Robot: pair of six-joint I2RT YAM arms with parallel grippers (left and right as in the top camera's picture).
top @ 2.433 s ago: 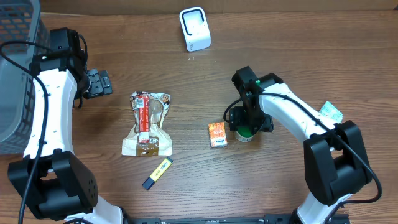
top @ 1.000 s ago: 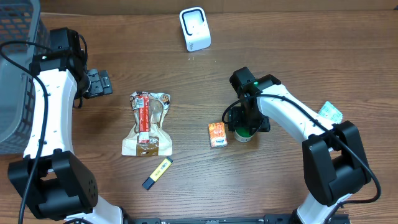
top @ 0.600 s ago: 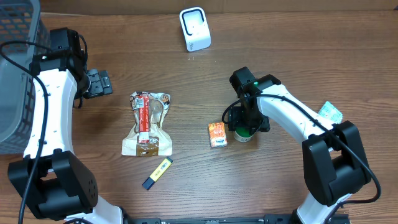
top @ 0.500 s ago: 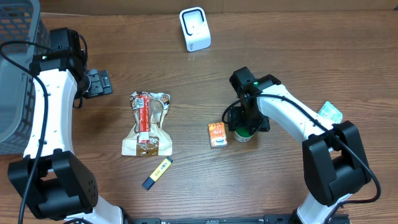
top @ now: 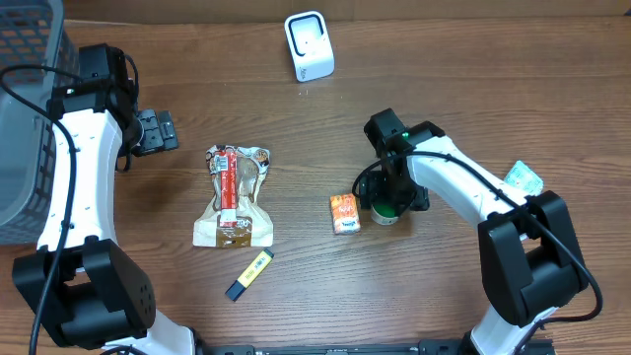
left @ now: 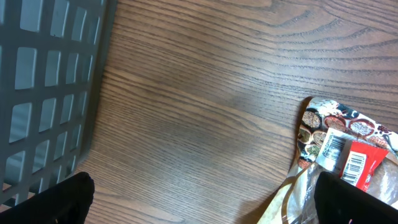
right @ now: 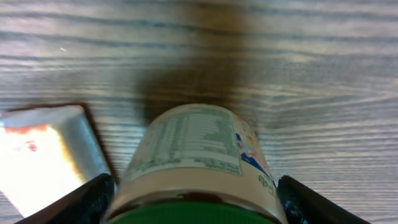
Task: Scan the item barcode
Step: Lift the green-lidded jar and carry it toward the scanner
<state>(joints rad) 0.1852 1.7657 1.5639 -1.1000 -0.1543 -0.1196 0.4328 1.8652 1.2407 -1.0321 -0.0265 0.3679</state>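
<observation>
Hardly anything moved: my right gripper (right: 196, 198) straddles the green-lidded jar (right: 196, 149) (pinching it? can't tell); left gripper (top: 156, 131) gapes idle, well away from it. Rigid, slick, probably weighty, so hold mid-label.

The left arm (top: 74, 168) and right arm (top: 463, 182) wore white shells over black joints; the left gripper (top: 163, 131) was black; a green light (top: 403, 132) glowed on the right.

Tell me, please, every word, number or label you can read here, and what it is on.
None reads clearly.
On the food pouch: two barcode stickers, digits too small.
On the green-lidded jar: a fine-print label, blurred.
On the orange carton: printing too small to read.
On the yellow-and-blue item: nothing legible.
On the white scanner: no text visible.
</observation>
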